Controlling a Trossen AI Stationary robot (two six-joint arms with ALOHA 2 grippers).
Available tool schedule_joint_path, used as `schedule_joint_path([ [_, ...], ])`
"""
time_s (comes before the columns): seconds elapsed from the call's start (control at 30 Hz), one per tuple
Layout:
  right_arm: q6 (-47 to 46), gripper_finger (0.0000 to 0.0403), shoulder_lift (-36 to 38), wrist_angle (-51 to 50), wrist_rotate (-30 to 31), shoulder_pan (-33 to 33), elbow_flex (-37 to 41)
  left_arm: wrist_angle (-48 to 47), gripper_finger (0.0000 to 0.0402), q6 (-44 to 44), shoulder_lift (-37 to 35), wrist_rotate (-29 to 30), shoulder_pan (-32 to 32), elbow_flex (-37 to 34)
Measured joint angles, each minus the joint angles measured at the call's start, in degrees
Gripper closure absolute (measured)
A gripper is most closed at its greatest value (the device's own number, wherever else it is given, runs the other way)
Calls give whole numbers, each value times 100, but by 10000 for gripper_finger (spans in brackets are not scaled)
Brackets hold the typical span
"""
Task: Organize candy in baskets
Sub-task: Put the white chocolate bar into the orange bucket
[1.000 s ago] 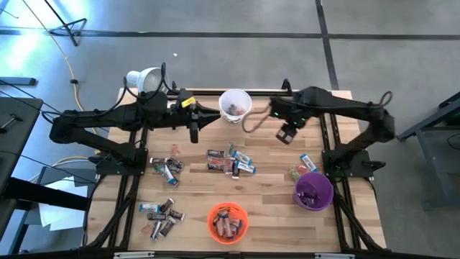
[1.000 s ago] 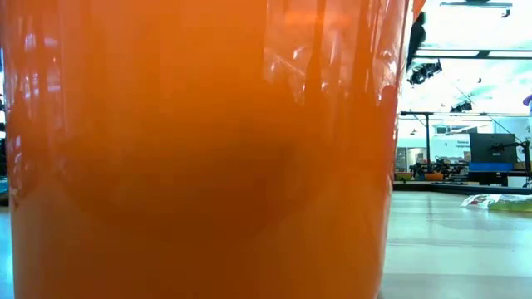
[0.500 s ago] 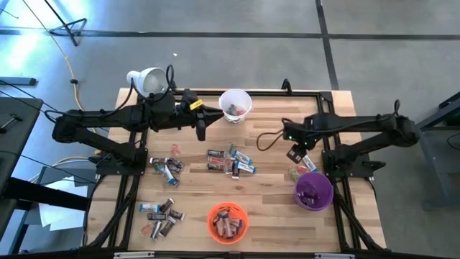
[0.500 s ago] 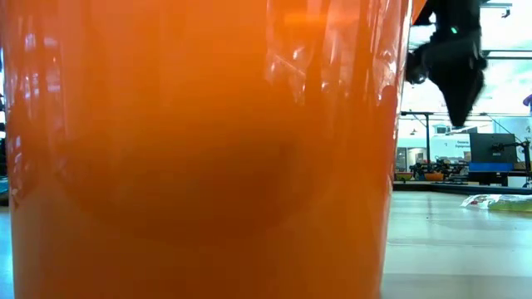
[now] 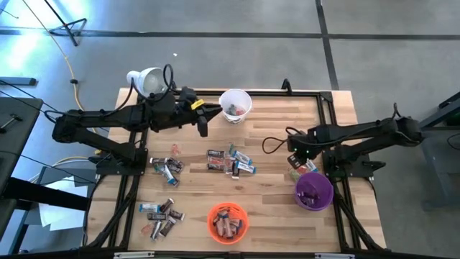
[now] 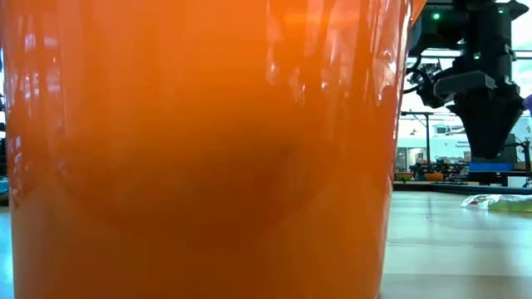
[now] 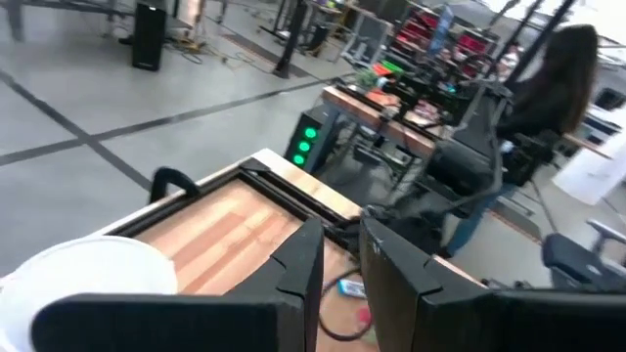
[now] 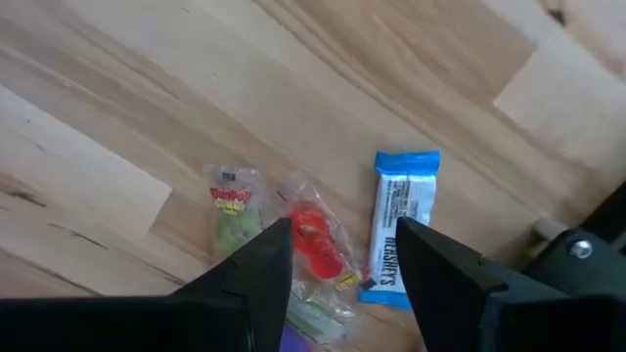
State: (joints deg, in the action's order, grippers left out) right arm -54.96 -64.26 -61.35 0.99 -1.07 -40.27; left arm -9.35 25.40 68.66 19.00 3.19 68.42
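My right gripper (image 8: 342,235) is open and points down over loose candy next to the purple basket (image 5: 313,191). A red piece (image 8: 315,238) lies on the table below the gap between its fingers. A green piece (image 8: 230,207) and a blue-white bar (image 8: 401,220) lie to either side. In the high view that gripper (image 5: 295,160) is at the table's right. My left gripper (image 5: 203,128) is up in the air beside the white basket (image 5: 235,104), with a narrow empty gap between its fingers (image 7: 342,230). The orange basket (image 5: 228,221) holds brown bars.
Candy lies in heaps at the table's middle (image 5: 231,162), left (image 5: 167,167) and near left (image 5: 162,214). A white lamp (image 5: 146,79) stands at the far left corner. The orange basket (image 6: 199,149) fills most of the low view. The black frame rails run along the table's edges.
My right gripper has gone from beside the white basket toward the table's right and near edges. It has come down over the candy by the purple basket, has rolled about its own line and now points down. Its fingers stay open.
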Motion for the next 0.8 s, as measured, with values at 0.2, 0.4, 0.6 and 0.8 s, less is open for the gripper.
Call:
schedule_joint_path([
  [0.2,-160,226,340,120,-110,86,224,-101,346,3,0,336,185,0],
  [0.4,-165,226,438,93,-459,86,618,-382,346,-1,0,483,399,0],
  [0.6,82,226,434,383,-209,-87,859,-558,346,-3,-2,481,547,0],
  [0.8,247,226,429,500,-240,-379,1060,-604,346,-6,-1,426,667,0],
])
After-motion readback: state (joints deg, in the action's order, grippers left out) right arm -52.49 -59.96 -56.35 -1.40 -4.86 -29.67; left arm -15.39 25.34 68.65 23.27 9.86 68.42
